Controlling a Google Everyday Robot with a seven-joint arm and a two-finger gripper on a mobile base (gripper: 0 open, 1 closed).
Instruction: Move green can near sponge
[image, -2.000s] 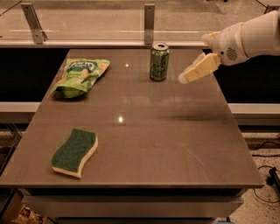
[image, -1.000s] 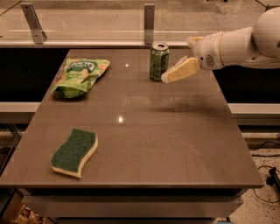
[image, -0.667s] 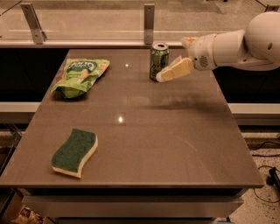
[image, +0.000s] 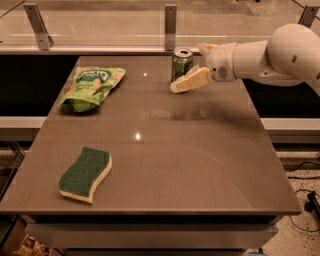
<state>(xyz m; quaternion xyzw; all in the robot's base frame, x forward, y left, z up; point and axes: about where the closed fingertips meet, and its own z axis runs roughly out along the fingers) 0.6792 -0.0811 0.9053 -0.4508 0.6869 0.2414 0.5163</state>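
**Green can** (image: 181, 62), one. A small dark-green metal cylinder with pale markings on its side and a silver pull-tab top. It stands upright near the far edge of the table, right of centre.

**Sponge** (image: 86, 173), one. A wavy-edged rectangle with a rough dark-green scouring face over a pale yellow foam body. It lies flat near the front-left corner, well apart from the can.

**Snack bag** (image: 92, 86), one. A light-green, crinkled, glossy pouch lying flat at the far left. It sits to the left of the line between can and sponge, not on it.

**Gripper** (image: 191, 77), one. Its cream-coloured tip is in front of the can's lower left side and overlaps it in this view. Whether it touches the can cannot be told, but it is spread wide.

**Arm** (image: 270, 55), one. Smooth, rounded white shells reaching in from the right, above the table's far-right corner.

**Table** (image: 200, 165), one. A smooth brown rectangular top with a slight sheen and two small light reflections.

**Glass barrier** (image: 110, 22), one. It runs behind the far edge, held by slanted metal posts (image: 170, 25): two in plain view and a third partly behind the arm.

**Cables** (image: 302, 200), dark, on the speckled floor at the right.
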